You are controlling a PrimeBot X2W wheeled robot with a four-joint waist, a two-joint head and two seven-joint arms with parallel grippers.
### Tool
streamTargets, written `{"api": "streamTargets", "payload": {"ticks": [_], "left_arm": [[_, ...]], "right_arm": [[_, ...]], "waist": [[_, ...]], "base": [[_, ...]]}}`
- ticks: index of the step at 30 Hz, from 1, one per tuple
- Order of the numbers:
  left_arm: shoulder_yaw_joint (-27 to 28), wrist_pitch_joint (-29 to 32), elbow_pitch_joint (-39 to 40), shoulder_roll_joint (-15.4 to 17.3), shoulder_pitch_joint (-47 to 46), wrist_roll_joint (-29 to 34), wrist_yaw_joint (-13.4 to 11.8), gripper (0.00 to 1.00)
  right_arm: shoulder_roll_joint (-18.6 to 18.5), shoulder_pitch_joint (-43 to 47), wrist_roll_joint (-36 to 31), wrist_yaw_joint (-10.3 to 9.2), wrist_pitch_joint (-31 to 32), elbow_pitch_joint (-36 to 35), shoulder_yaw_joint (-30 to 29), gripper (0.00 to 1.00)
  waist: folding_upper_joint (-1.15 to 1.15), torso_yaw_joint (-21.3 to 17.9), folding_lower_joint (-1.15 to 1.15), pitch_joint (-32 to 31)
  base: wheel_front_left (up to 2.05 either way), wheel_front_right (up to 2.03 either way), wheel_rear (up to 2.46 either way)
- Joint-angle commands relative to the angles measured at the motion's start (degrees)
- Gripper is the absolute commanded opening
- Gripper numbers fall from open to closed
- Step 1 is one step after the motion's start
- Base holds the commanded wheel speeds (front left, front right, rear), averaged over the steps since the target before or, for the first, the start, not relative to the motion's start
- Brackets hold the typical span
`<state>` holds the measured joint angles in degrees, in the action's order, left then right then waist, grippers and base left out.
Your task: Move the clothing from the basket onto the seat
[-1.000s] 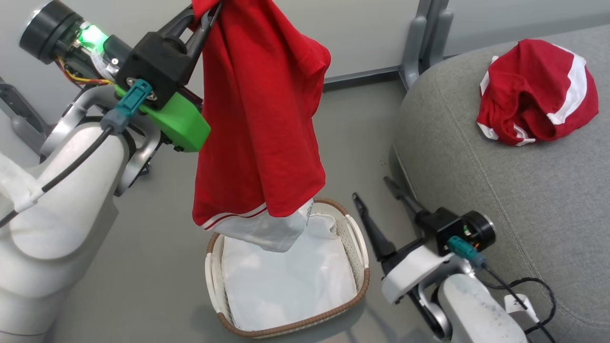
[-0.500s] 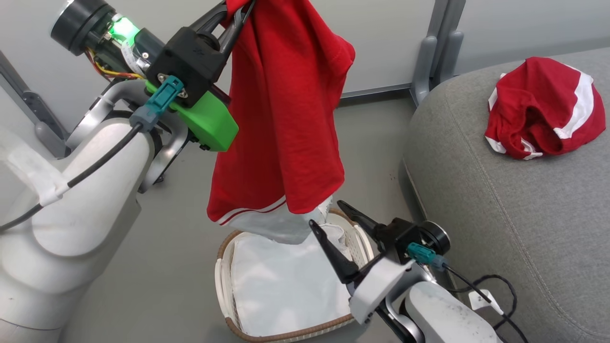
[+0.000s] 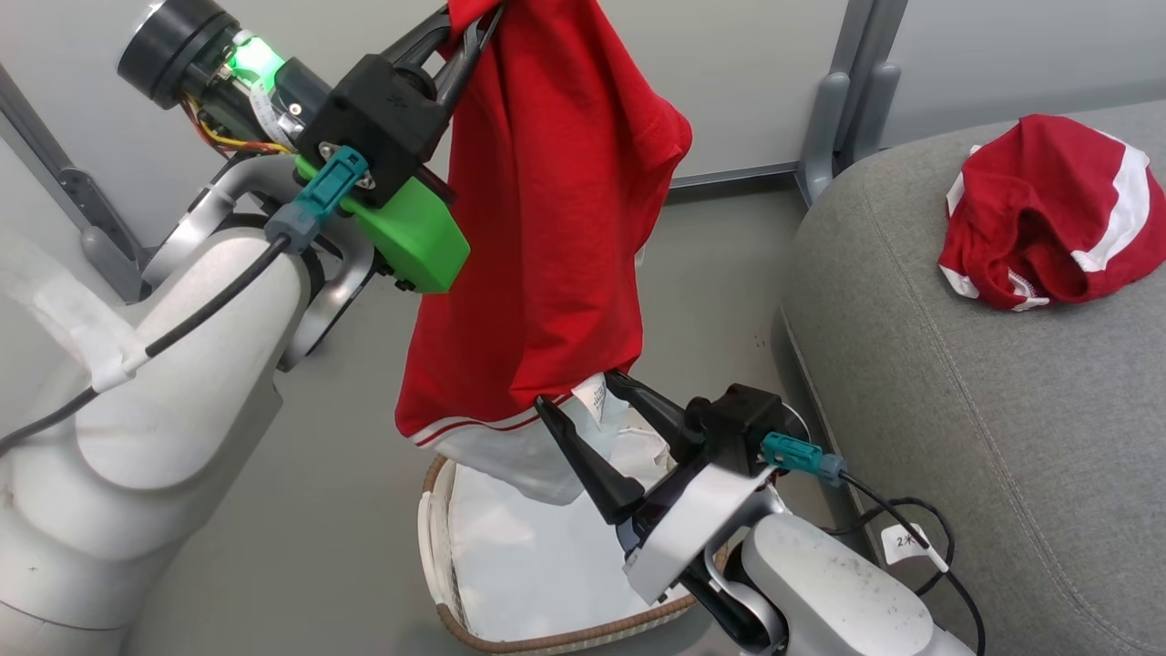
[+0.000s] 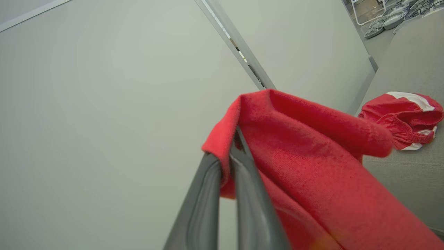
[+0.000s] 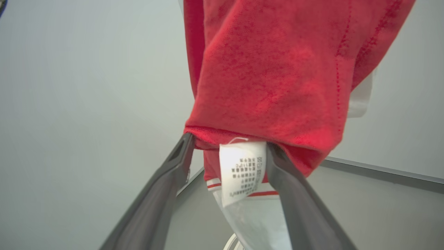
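The left gripper (image 3: pixel 466 16) is hanging high away from the big grey seat (image 3: pixel 956 410), where one red garment (image 3: pixel 1048 219) is already lying. It is clamping the top fold of a red shirt (image 3: pixel 547 228) that is dangling above the basket (image 3: pixel 434 538). The right gripper (image 5: pixel 229 142) is standing with fingers apart on either side of the hem, and closing there is risking a pinch on merely the white tag (image 5: pixel 241 170), whose small print is too fine to read.
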<state>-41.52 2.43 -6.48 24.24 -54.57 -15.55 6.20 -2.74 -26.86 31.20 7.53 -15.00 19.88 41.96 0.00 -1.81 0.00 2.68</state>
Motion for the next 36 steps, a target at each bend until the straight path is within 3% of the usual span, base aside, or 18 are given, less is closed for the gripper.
{"api": "streamTargets", "payload": {"ticks": [1, 9, 18, 19, 20, 21, 22, 36], "left_arm": [[-0.1, 0.0, -0.1, 0.1, -0.9, -0.5, -0.3, 0.0], [-0.6, 0.0, -0.1, -0.8, -2.0, -0.6, -0.3, 0.0], [-1.3, -0.5, 0.1, -1.8, -2.2, -1.1, -0.7, 0.0], [-1.3, -0.5, 0.1, -1.8, -2.2, -1.2, -0.8, 0.0], [-1.3, -0.6, 0.0, -1.9, -2.1, -1.4, -0.8, 0.0], [-1.3, -0.6, -0.1, -1.9, -2.0, -1.4, -0.9, 0.0], [-1.3, -0.7, -0.3, -1.8, -1.8, -1.5, -0.9, 0.0], [1.3, -3.5, -3.0, 1.0, 6.6, -5.8, -4.1, 0.0]], "right_arm": [[-0.3, -0.4, 1.2, -0.08, -0.3, -0.5, 0.2, 1.0], [-0.2, -0.9, 7.7, -0.08, -0.3, -2.3, 0.4, 1.0], [-0.2, -2.7, 12.6, -0.07, -0.3, -3.2, -3.5, 1.0], [-0.2, -3.2, 12.4, -0.07, -0.3, -2.9, -3.3, 0.64], [-0.3, -3.7, 11.8, -0.07, -0.3, -2.3, -3.5, 0.37], [-0.3, -4.0, 11.4, -0.07, -0.3, -1.8, -3.7, 0.26], [-0.3, -4.2, 11.0, -0.07, -0.3, -1.5, -4.0, 0.0], [-0.3, -5.4, 1.1, -0.07, -0.3, -1.0, -11.0, 0.0]], "waist": [[0.0, 0.0, 0.0, 0.1], [0.0, 0.7, 0.0, 0.4], [0.0, 1.7, 0.0, 0.6], [0.0, 1.8, 0.0, 0.7], [0.0, 1.9, 0.0, 0.7], [0.0, 1.9, 0.0, 0.7], [0.0, 2.0, 0.0, 0.8], [0.0, 0.6, 0.0, 1.9]], "base": [[0.0, 0.0, 0.0], [0.0, 0.0, 0.0], [0.0, 0.0, 0.0], [0.0, 0.0, 0.0], [0.0, 0.0, 0.0], [0.0, 0.0, 0.0], [0.0, 0.0, 0.0], [0.0, 0.0, 0.0]]}}
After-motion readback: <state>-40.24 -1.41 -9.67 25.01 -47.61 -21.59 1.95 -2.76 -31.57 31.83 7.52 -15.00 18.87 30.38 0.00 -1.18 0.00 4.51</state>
